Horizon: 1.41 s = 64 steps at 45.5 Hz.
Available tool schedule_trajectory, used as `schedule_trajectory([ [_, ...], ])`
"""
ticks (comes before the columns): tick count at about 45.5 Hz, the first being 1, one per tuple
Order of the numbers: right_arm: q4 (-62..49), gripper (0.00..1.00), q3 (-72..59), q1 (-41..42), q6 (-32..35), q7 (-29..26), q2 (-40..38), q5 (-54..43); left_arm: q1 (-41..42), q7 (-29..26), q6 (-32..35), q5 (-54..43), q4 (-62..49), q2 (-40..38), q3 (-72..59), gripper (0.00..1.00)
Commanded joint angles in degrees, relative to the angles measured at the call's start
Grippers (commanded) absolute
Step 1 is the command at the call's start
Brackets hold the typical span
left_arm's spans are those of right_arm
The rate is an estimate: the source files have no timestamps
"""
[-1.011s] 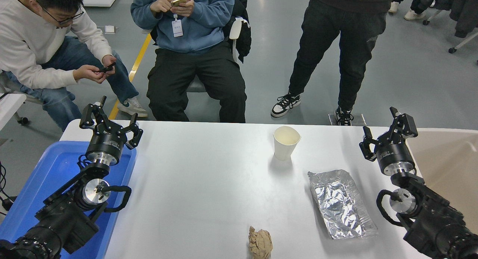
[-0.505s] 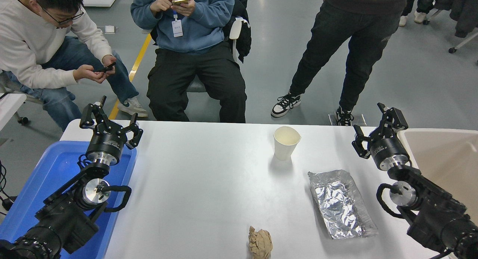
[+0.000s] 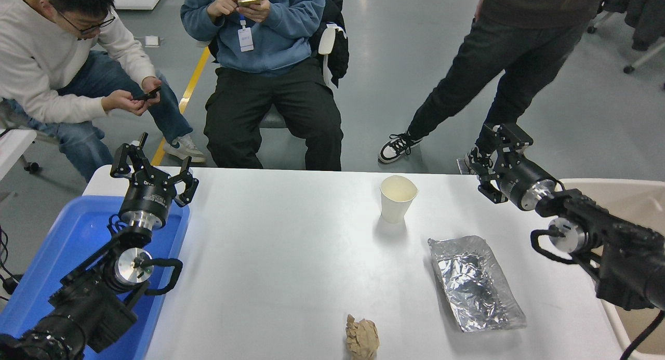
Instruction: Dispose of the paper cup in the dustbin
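Note:
The paper cup stands upright, cream-white and empty, on the white table toward its far side, right of centre. The dustbin is a beige bin at the right edge, mostly hidden behind my right arm. My right gripper is open and empty, raised above the table's far right edge, to the right of the cup and apart from it. My left gripper is open and empty, parked at the lower left over the blue tray.
A crinkled silver foil bag lies right of centre, in front of the cup. A crumpled brown paper ball sits at the near edge. A blue plastic tray is at the left. Three people are at the far side.
My right gripper has swung up and left, away from the dustbin and nearer the cup, its arm now reaching in more level. The standing person leaned right. The cup has not moved.

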Motion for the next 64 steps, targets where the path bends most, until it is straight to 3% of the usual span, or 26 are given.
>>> schedule_trajectory([
  [1,5.97,1.0,-9.59,7.27,-0.42,-7.31,-2.49,-7.86,0.01,0.0,0.02,0.0,0.0,0.03,0.0,1.0],
  [12,6.06,1.0,-22.85,15.7,-0.94,-11.01,-0.48,-12.69,0.01,0.0,0.02,0.0,0.0,-0.06,0.0,1.0],
  [24,1.85,1.0,-38.77,23.53,-3.05,-12.24,10.07,-14.45,0.01,0.0,0.02,0.0,0.0,-0.06,0.0,1.0],
  [34,-3.78,1.0,-48.96,22.57,-10.96,-12.15,19.91,-15.15,0.01,0.0,0.02,0.0,0.0,0.03,0.0,1.0],
  [41,-8.34,1.0,-52.04,20.11,-10.96,-12.15,25.01,-15.24,0.01,0.0,0.02,0.0,0.0,-0.06,0.0,1.0],
  [64,-16.52,1.0,-56.0,13.16,-10.17,-11.71,25.37,-16.91,0.01,0.0,-0.07,0.0,0.0,-0.06,0.09,1.0],
])
